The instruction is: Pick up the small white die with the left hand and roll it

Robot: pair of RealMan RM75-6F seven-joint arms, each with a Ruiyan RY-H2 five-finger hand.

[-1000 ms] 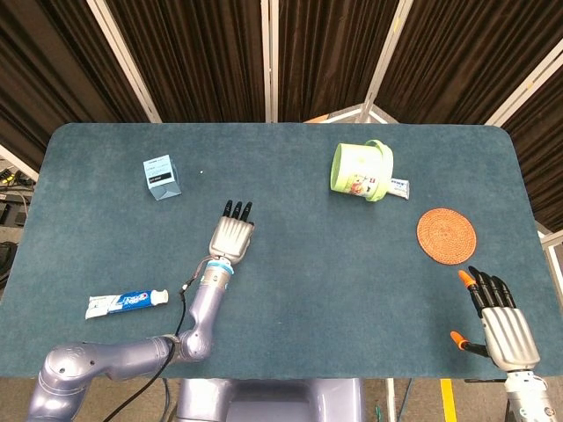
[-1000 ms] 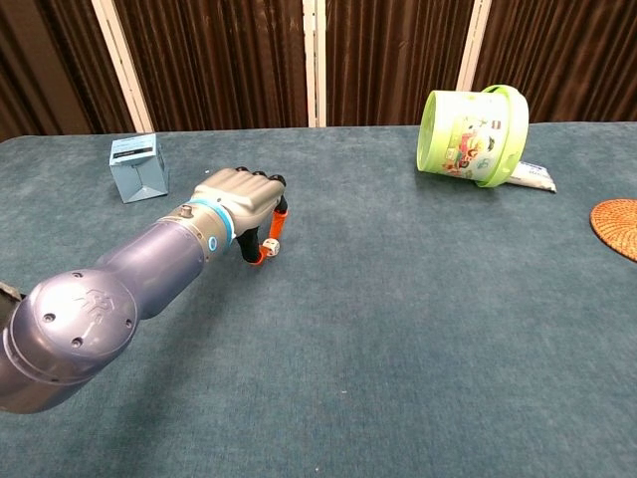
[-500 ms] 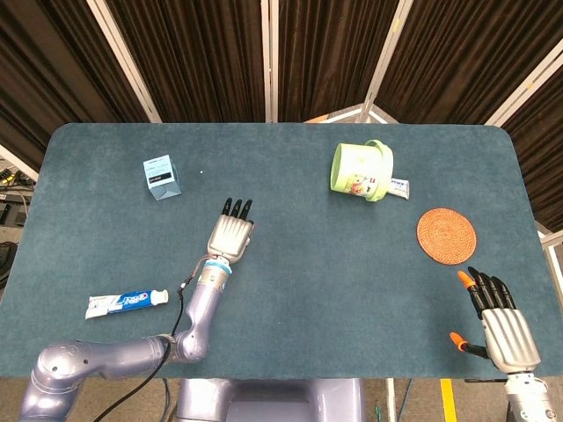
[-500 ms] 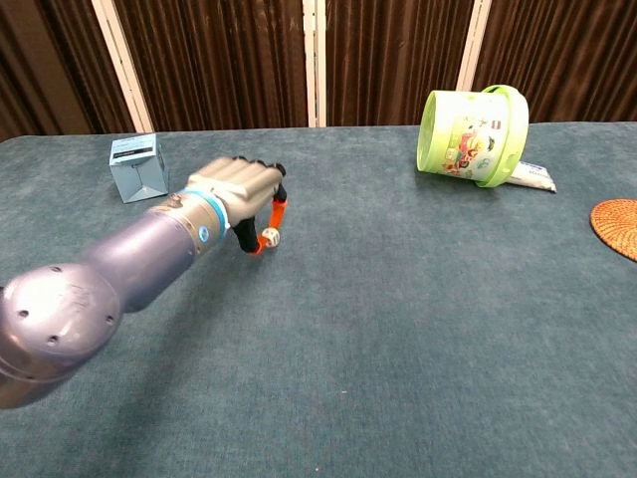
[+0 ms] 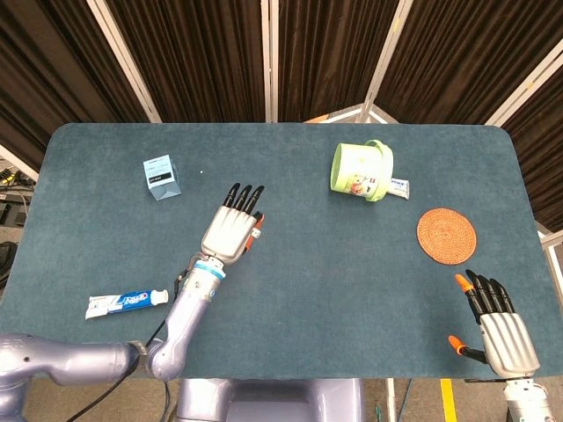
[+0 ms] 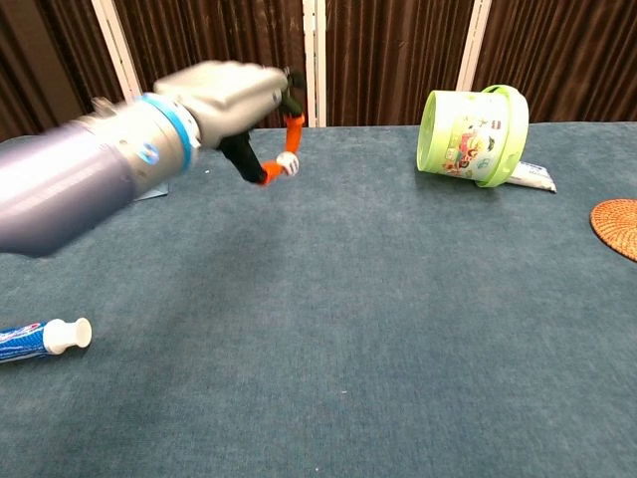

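Nearby, blue box (image 5: 162, 177), toothpaste tube (image 5: 127, 301), tipped green cup (image 5: 361, 171), woven coaster (image 5: 446, 236)

Dark brown pleated curtains (image 5: 202, 53) hang along the twelve o'clock side, split by pale upright frame posts (image 5: 269, 57). A rounded table (image 5: 352, 290) in teal felt fills the view. At five o'clock, grey floor with a yellow stripe (image 5: 447, 400). Even, soft lighting throughout.
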